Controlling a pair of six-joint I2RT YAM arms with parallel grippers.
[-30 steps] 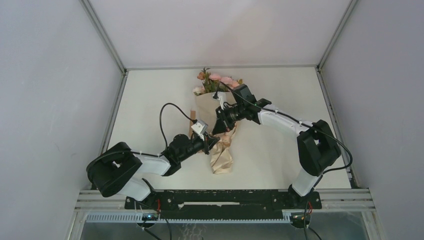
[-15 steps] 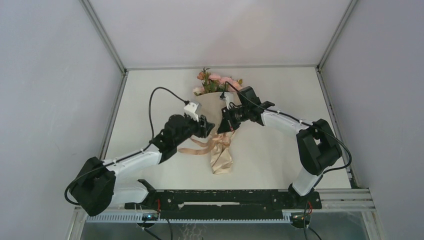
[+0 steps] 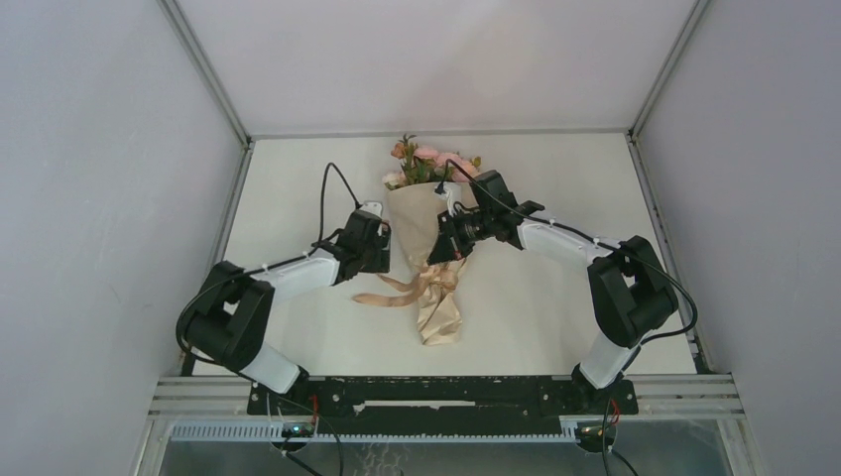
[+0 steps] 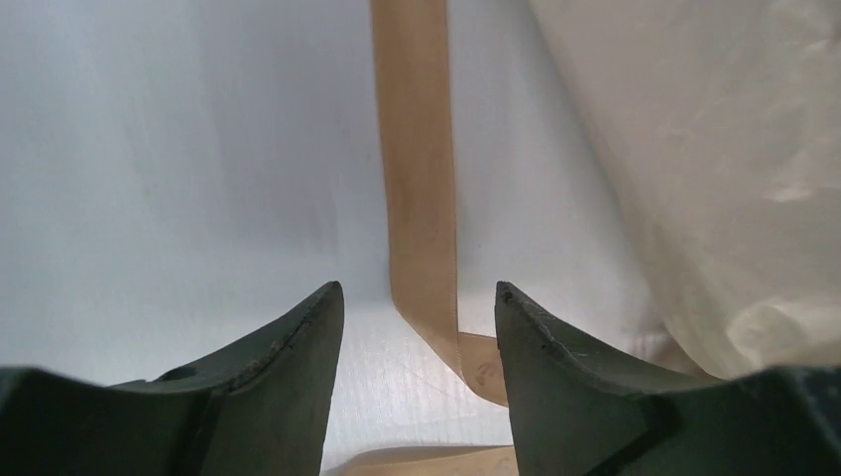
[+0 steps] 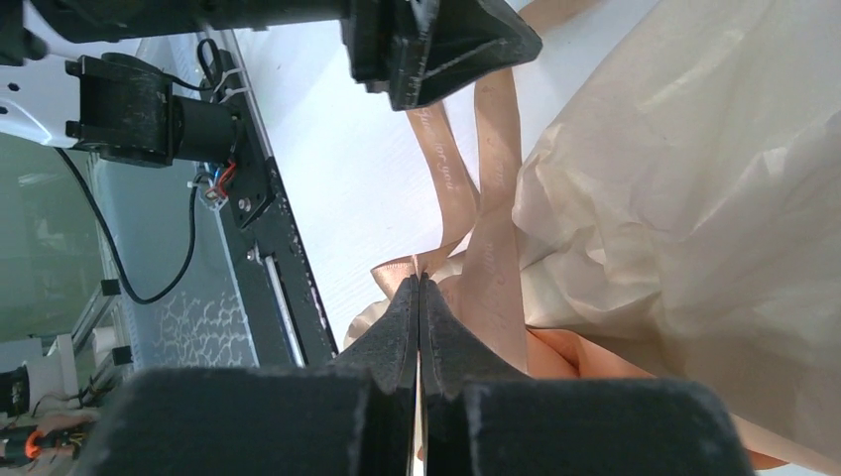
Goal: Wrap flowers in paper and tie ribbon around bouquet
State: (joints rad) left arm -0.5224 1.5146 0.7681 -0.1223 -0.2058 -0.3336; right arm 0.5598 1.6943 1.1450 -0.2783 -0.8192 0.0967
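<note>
Wrapped bouquet lying flat: the flowers (image 3: 428, 162) protrude from the wide far end of the paper (image 3: 417, 213) cone. The ribbon (image 3: 392, 296) girds the cone's narrow waist, its tails trailing toward the left arm. The left gripper (image 4: 417, 288) gapes empty over one tail. The right gripper (image 5: 418, 281) is clenched at the waist; whether it pinches ribbon is unclear. The ribbon looks limp, light and slippery, so take a tail, not the crushable paper.
</note>
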